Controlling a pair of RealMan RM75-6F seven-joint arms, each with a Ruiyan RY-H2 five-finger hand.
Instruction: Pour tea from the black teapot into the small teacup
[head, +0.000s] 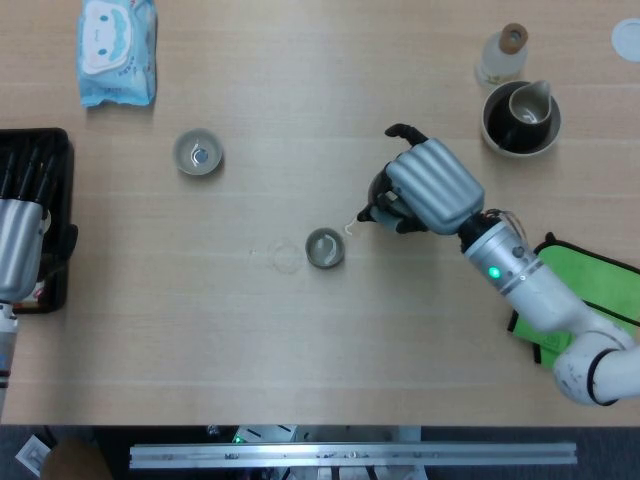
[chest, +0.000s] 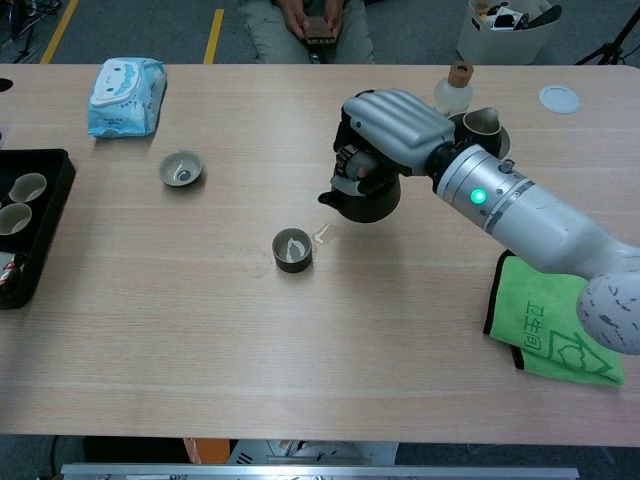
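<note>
My right hand (chest: 395, 125) (head: 432, 186) grips the black teapot (chest: 368, 197) (head: 388, 208) by its handle, holding it just above the table right of centre with the spout pointing left. The small teacup (chest: 292, 250) (head: 324, 248) stands on the table to the left of the spout, with liquid in it. A small pale splash (chest: 322, 235) lies on the wood between cup and spout. My left arm (head: 18, 250) shows at the left edge of the head view; its hand is over the black tray.
A second small cup (chest: 181, 168) sits further left. A black tray (chest: 35, 225) with cups is at the left edge, a wipes pack (chest: 126, 95) at back left. A white bowl holding a dark pitcher (chest: 475, 140), a bottle (chest: 449, 90) and a green cloth (chest: 555, 335) lie right.
</note>
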